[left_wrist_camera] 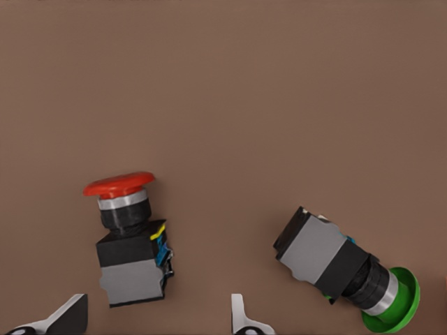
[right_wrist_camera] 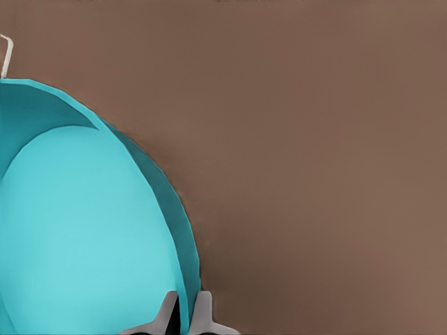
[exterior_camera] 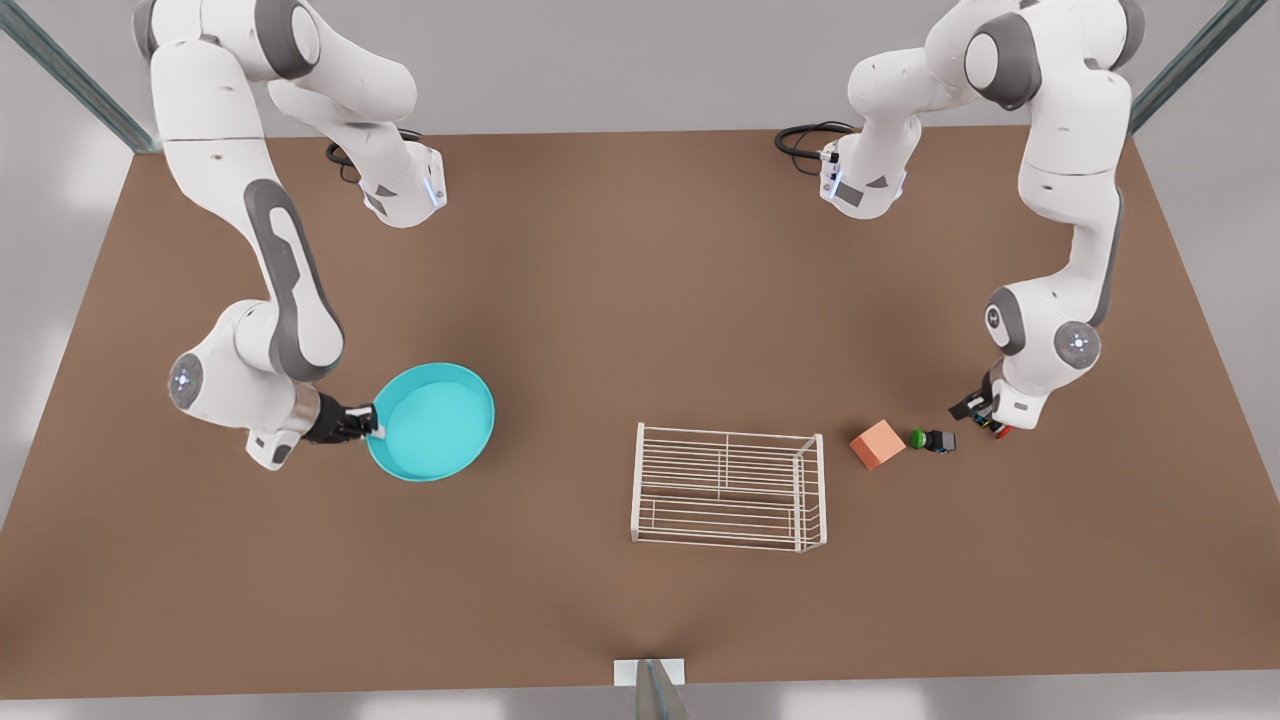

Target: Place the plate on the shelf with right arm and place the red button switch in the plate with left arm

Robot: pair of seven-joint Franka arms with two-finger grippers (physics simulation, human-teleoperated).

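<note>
Front view: right gripper [exterior_camera: 372, 424] is at the view's left, low over the table [exterior_camera: 640, 300], pinching the rim of the plate [exterior_camera: 432, 421]. The plate looks tilted, well apart from the shelf [exterior_camera: 729, 487], which stands upright near mid-table toward the view's right. Just right of the shelf lies an orange cube [exterior_camera: 877, 444], then the green switch [exterior_camera: 932, 440] on its side. Left gripper [exterior_camera: 988, 420] hangs low just beyond it at the view's right; a bit of the red switch [exterior_camera: 1001, 432] peeks out at its tip.

Left wrist view: the red switch [left_wrist_camera: 128, 241] lies on the table, red cap pointing away from the fingers [left_wrist_camera: 241, 317], body between the two tips w/ gaps either side. Claw is spread wide, gripping nothing. Green switch [left_wrist_camera: 346, 269] lies close beside, at an angle, not touching the red one.

Right wrist view: fingers [right_wrist_camera: 202, 314] are closed on the plate's [right_wrist_camera: 84, 230] rim, one tip inside, one outside. A bit of shelf wire [right_wrist_camera: 6, 56] shows past the plate.
</note>
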